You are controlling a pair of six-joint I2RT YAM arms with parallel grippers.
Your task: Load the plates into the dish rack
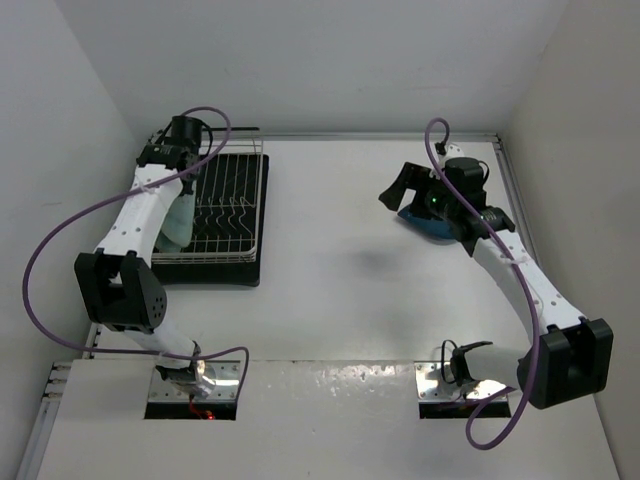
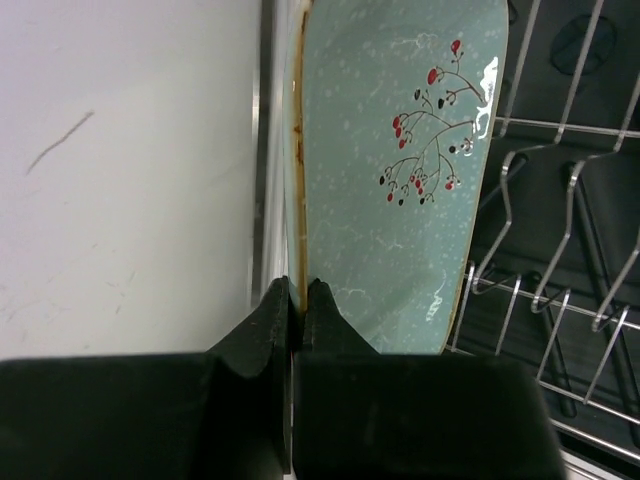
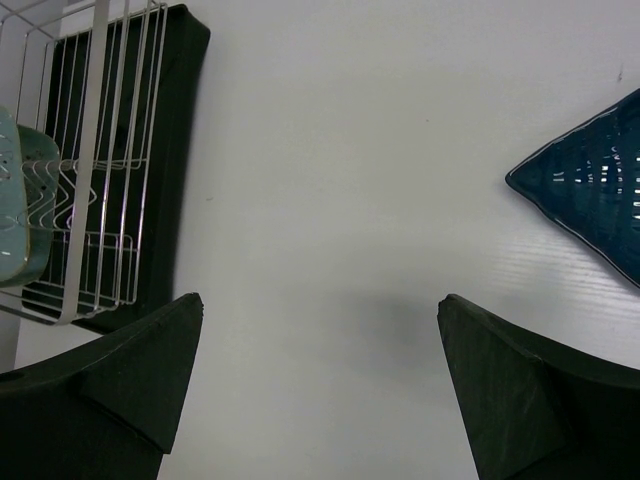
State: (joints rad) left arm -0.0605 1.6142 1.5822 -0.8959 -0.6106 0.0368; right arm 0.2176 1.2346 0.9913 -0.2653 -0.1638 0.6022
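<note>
So the mint plate (image 2: pixel 400 200) is stood on edge at the left side of the dish rack (image 1: pixel 215 257), right against the outer rim wire, with the berry-sprig print turned toward the tines. As far as can be told from the wrist view, its brownish rim is pinched between the closed fingers of the left gripper (image 2: pixel 297 300). It looks like glazed ceramic, so it should probably be treated as stiff, fairly weighty, slick under the pads and easily chipped if knocked on wire. A rim pinch like this is about the only hold on offer, and whether the lower edge is seated between tines can't be seen. The blue leaf dish (image 3: pixel 600 180) is lying flat on the table (image 1: pixel 340 300), well apart from the rack. The right gripper (image 3: pixel 320 300) is hung just beside it, jaws spread wide, nothing held. Flat like that, its raised edge or pointed tip would likely have to be caught, and some sliding on the smooth tabletop is to be expected. A second mint plate can't be picked out for sure. The rack is sat on a black drip tray (image 1: pixel 250 272).
</note>
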